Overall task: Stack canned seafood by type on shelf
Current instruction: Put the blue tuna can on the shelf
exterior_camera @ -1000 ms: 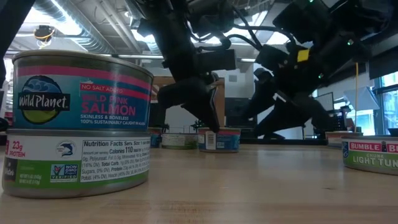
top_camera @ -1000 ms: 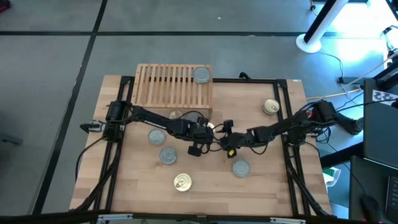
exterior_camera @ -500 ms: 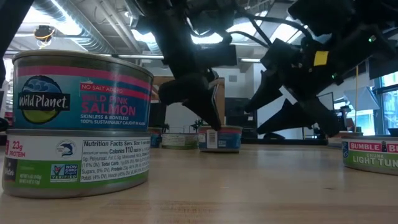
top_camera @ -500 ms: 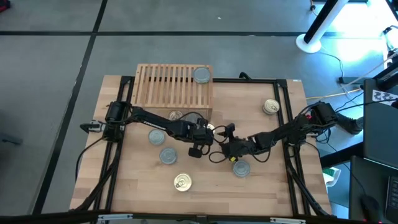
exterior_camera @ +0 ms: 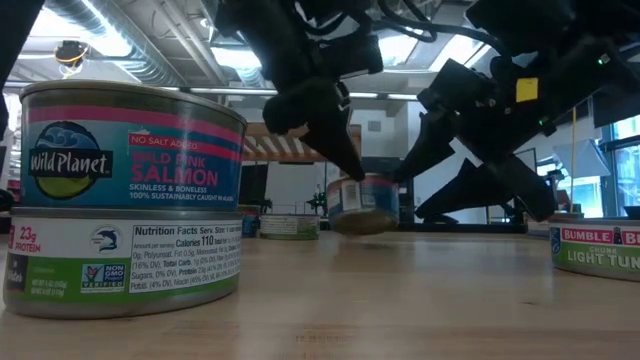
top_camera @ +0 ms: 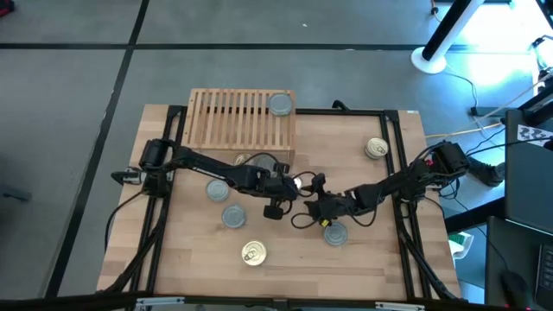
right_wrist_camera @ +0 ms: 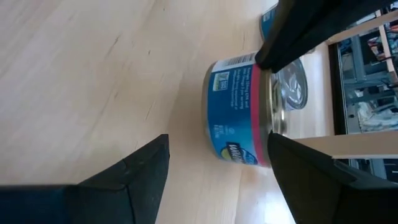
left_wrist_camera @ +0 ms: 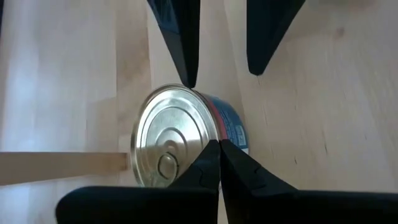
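My left gripper is at the table's middle, shut on a silver-lidded can with a blue and pink label, which also shows in the left wrist view. My right gripper is open close beside the same can, a finger on either side of its wall; I cannot tell whether it touches. The light-wood slatted shelf stands at the far left with one silver-lidded can on its right end. My left gripper pinches the can's top rim at the lid's edge between its two fingertips, which stand almost together. The fingers slant down at it from above. The can is tilted and raised; whether its low edge rests on the table I cannot tell.
Loose cans lie on the tabletop: silver-lidded ones, gold-lidded ones, and one by the shelf's front. In the low view two stacked cans stand near left and a tuna can at right.
My left gripper has gone up with the blue can, which stood flat on the table and is now raised and tilted. My right gripper has moved a little toward the table's near edge and sits beside the can.
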Robot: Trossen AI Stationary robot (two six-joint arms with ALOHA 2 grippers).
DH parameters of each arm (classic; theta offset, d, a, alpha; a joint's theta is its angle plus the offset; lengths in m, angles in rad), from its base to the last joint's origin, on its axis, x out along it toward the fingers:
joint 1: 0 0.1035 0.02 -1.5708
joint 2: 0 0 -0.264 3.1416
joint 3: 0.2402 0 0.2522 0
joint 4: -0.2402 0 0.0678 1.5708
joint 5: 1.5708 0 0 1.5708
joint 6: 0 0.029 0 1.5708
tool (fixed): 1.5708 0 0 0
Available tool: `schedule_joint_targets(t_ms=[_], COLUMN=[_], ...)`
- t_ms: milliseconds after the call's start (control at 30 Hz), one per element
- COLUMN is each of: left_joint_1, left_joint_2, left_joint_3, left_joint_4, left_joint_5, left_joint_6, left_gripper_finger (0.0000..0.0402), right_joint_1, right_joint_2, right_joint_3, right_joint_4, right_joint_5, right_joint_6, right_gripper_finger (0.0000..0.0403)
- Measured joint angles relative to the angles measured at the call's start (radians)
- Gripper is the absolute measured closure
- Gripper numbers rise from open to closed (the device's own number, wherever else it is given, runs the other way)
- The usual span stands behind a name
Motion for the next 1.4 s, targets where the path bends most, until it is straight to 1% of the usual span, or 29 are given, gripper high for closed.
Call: schedule_joint_targets(t_ms=[467, 533, 633, 700, 867, 1167, 1233, 1400], left_joint_1=[0.0, 0.0, 0.001, 0.0, 0.001, 0.002, 0.002, 0.004], left_joint_2=[0.0, 0.0, 0.0, 0.0, 0.0, 0.0, 0.0, 0.0], left_joint_3=[0.0, 0.0, 0.0, 0.0, 0.0, 0.0, 0.0, 0.0], left_joint_4=[0.016, 0.021, 0.024, 0.024, 0.03, 0.038, 0.046, 0.053], left_joint_5=[0.014, 0.014, 0.015, 0.015, 0.019, 0.025, 0.025, 0.027], left_joint_6=[-0.009, -0.008, -0.007, -0.008, -0.008, -0.01, -0.011, -0.012], left_gripper_finger=[0.0401, 0.0401, 0.0401, 0.0401, 0.0401, 0.0401, 0.0401, 0.0401], right_joint_1=[0.0, 0.0, 0.0, 0.0, 0.0, 0.0, 0.0, 0.0], right_joint_2=[0.0, 0.0, 0.0, 0.0, 0.0, 0.004, 0.026, 0.104], right_joint_3=[0.0, 0.0, 0.0, 0.0, 0.0, 0.0, 0.001, 0.004], right_joint_4=[0.052, 0.048, 0.045, 0.045, 0.046, 0.048, 0.06, 0.086], right_joint_5=[0.066, 0.047, -0.02, -0.031, 0.018, 0.004, 0.018, 0.097], right_joint_6=[-0.009, -0.031, -0.055, -0.072, -0.074, -0.074, -0.074, -0.102], right_gripper_finger=[0.0132, 0.0132, 0.0132, 0.0132, 0.0132, 0.0132, 0.0132, 0.0132])
